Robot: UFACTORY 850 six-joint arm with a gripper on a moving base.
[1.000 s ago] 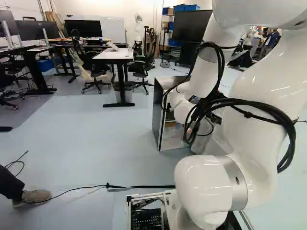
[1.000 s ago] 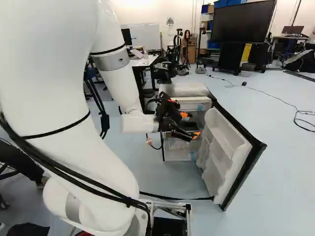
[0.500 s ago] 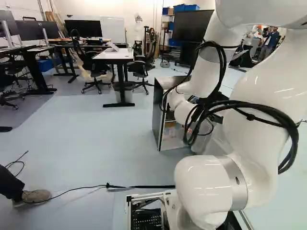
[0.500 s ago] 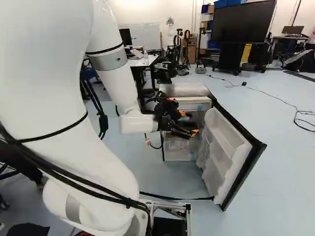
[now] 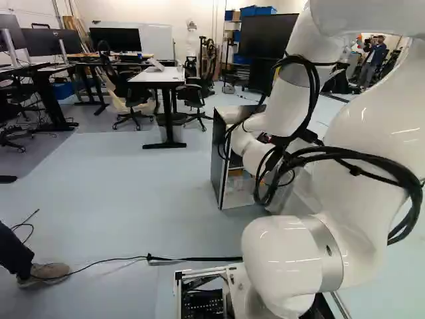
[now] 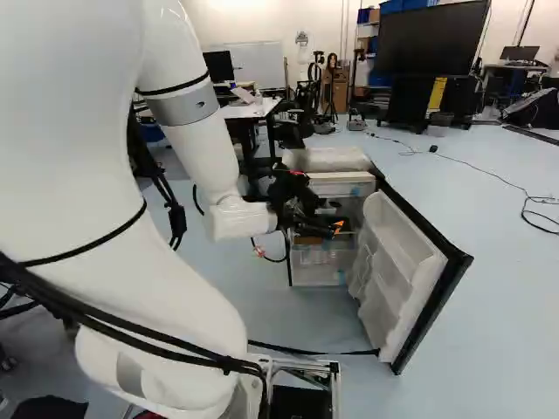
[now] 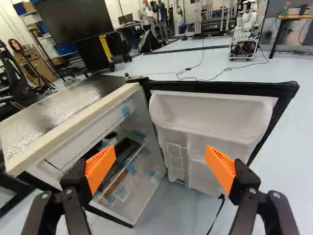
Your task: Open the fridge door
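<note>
I have the fridge (image 6: pixel 325 160) ahead of the arm, beyond its base, standing on the pale, smooth floor (image 6: pixel 498 305). It is a boxy cabinet with dark sides and a mottled, slightly shiny top; I'd judge it steady enough against a gentle push, though a hard shove could skid it.

Its door (image 7: pixel 210 117) already stands wide open, reaching out to the near right from the hinge side, so I'd call the opening done or nearly so. I expect a stiff panel that swings easily, with some weight out at the free end. If it needs more travel, I'd take the black rim (image 6: pixel 434 305) at that free edge, far from the hinge, or push the inner face close to it. I'd spare the moulded white door trays (image 7: pixel 210 110): smooth, rounded plastic, likely slippery and thin enough to crack.

Inside, to the left of the door, the compartment has a flat shelf (image 7: pixel 133 159) and glossy walls.

My claw (image 7: pixel 160 152) is spread wide with nothing gripped, in front of the opening. Its orange pads (image 7: pixel 100 169) are ribbed wedges that look rubbery, good on a hard edge. Smallest are the matte scraps of blue tape (image 7: pixel 126 111) on the fridge's pale plastic.
</note>
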